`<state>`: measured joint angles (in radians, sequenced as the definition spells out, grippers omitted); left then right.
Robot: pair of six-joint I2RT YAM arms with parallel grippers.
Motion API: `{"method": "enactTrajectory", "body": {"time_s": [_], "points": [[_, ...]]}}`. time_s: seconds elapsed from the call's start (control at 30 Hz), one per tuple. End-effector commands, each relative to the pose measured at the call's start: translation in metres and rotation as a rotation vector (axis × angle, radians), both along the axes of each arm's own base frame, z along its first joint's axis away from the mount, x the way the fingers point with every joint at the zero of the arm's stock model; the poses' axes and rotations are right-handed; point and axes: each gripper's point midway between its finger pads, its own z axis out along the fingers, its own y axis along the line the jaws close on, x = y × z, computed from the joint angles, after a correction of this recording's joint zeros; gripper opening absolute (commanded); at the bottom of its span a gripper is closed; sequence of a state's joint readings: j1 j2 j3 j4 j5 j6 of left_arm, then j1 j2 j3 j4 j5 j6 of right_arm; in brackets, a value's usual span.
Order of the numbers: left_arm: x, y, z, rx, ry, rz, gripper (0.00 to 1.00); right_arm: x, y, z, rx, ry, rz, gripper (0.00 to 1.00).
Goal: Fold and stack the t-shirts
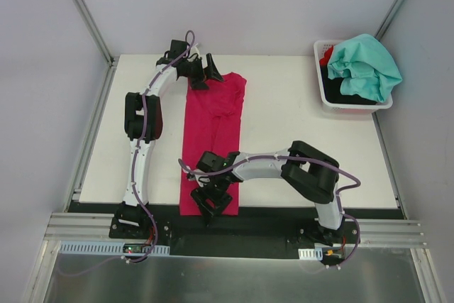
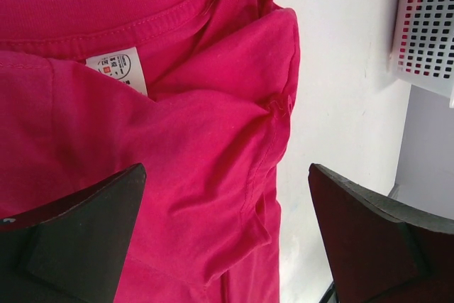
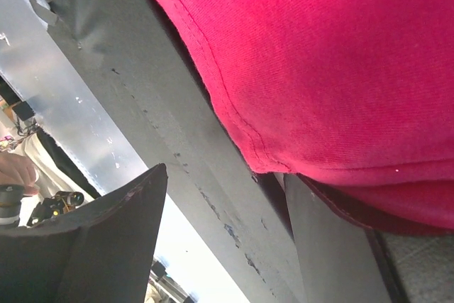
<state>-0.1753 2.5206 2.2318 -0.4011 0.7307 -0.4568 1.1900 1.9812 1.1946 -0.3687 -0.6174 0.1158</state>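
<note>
The pink shirt (image 1: 213, 133) lies folded into a long narrow strip on the tabletop (image 1: 298, 133), running from 12 o'clock to 6 o'clock, left of the middle. Its collar end is at 12, with the small white label (image 2: 119, 67) showing just inside the neckband and a sleeve bunched in a fold on the 3 o'clock side. Its hem reaches past the white surface onto the dark strip at the near edge.

My left jaws hang over the collar end, spread as wide as they go and holding nothing; both dark fingers (image 2: 71, 246) stand above the cloth and the bare white beside it. My right jaws are at the hem at 6 o'clock, partly apart and not clamped on anything. The hem drapes over one finger (image 3: 326, 246), and the other stands clear of the cloth.

My left arm runs along the strip's 9 o'clock side. My right arm crosses the near tabletop from 4 o'clock. The white basket (image 1: 318, 69) sits well apart at 2 o'clock, with a teal shirt (image 1: 365, 65) heaped over its rim and a black shirt (image 1: 340, 91) and a red shirt (image 1: 327, 53) inside.
</note>
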Motion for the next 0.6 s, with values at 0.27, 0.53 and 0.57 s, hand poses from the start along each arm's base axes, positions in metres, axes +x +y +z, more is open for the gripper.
{"method": "enactTrajectory", "body": {"time_s": [0.27,0.53,0.57], "points": [[0.012,0.016,0.037,0.079,-0.080,0.045,0.99,0.055,-0.002,0.062,-0.032,-0.265,-0.055,0.73],[0.013,0.051,0.041,0.210,-0.076,0.173,0.99,0.127,-0.011,0.156,0.013,-0.506,-0.161,0.74],[0.013,0.057,0.039,0.245,-0.074,0.196,0.99,0.148,-0.022,0.164,0.019,-0.536,-0.225,0.74]]}}
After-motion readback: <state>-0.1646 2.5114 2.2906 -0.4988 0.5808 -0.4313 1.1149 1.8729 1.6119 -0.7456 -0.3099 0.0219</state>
